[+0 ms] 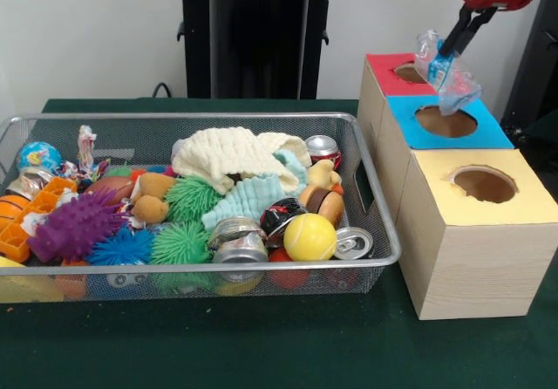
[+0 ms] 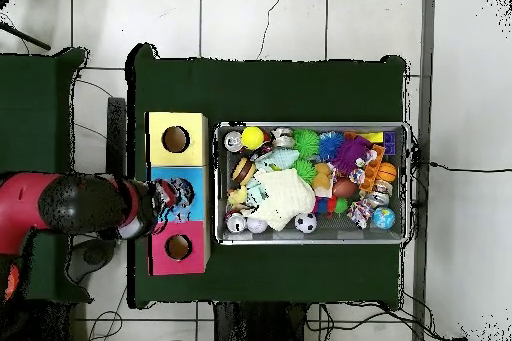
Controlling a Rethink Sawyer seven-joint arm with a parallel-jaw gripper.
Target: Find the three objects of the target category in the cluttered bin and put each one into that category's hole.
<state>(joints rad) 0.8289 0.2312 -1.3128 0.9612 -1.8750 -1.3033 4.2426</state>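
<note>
Gripper clamped on a crumpled clear plastic bottle, hanging above the blue box, over its hole. Red box lies beyond, yellow box nearer. Wire bin of clutter sits left of the boxes.

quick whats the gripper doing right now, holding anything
Gripper: closed on a crumpled plastic bottle, held above the blue box's hole.

Wire bin packed full, yellow-topped hole and red-topped hole unobstructed, crumpled plastic over blue-topped hole
</note>
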